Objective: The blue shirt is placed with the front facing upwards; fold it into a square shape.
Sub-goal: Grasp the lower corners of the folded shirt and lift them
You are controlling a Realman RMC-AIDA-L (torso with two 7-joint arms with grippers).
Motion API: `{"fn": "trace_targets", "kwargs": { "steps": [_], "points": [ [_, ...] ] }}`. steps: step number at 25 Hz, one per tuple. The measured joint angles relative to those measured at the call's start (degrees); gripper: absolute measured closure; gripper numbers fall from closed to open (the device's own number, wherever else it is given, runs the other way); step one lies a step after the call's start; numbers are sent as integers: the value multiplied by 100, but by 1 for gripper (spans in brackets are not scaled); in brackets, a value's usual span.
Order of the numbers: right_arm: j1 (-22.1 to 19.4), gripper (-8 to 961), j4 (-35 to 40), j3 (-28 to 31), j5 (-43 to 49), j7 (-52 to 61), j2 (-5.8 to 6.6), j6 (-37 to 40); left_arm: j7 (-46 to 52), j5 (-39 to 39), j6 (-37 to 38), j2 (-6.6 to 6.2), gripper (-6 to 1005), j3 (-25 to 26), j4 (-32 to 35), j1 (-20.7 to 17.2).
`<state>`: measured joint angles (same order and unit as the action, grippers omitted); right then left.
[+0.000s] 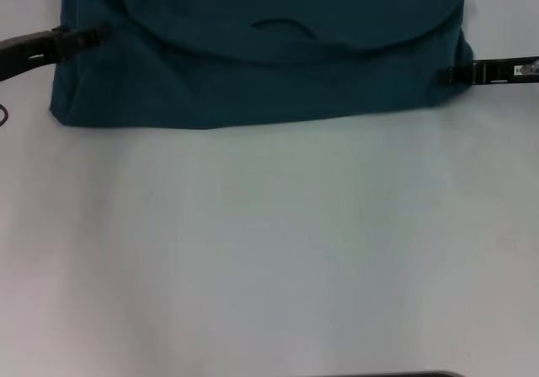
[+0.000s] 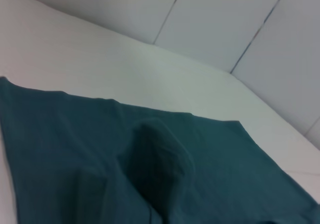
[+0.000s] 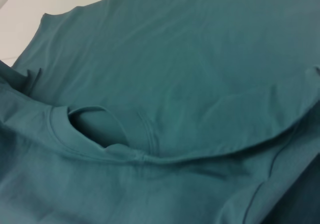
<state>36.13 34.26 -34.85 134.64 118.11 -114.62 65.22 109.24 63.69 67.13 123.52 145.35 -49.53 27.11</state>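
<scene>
The blue shirt (image 1: 253,82) lies across the far part of the white table (image 1: 269,251). Its upper layer is folded over toward me, with a curved, sagging edge and the neck opening (image 1: 282,25) on top. My left gripper (image 1: 99,34) is open above the fold's left end. At the shirt's right edge my right gripper (image 1: 453,73) is closing on the cloth. The right wrist view shows the collar (image 3: 95,129) and the folded-over layer. A raised bump of shirt cloth (image 2: 160,159) shows in the lower middle of the left wrist view. Neither wrist view shows fingers.
The bare white table stretches from the shirt's near hem (image 1: 253,123) to the front edge. A dark strip (image 1: 396,374) shows at the bottom edge of the head view. The left wrist view shows white panels (image 2: 215,19) beyond the table.
</scene>
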Motion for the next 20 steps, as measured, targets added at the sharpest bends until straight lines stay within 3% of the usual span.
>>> {"fn": "trace_targets", "kwargs": {
  "steps": [14, 20],
  "points": [
    [-2, 917, -1, 4, -34, 37, 22, 3, 15, -873, -461, -37, 124, -122, 273, 33],
    [6, 917, -6, 33, -34, 50, 20, 14, 15, -1122, -796, -39, 123, -122, 444, 61]
  ]
}}
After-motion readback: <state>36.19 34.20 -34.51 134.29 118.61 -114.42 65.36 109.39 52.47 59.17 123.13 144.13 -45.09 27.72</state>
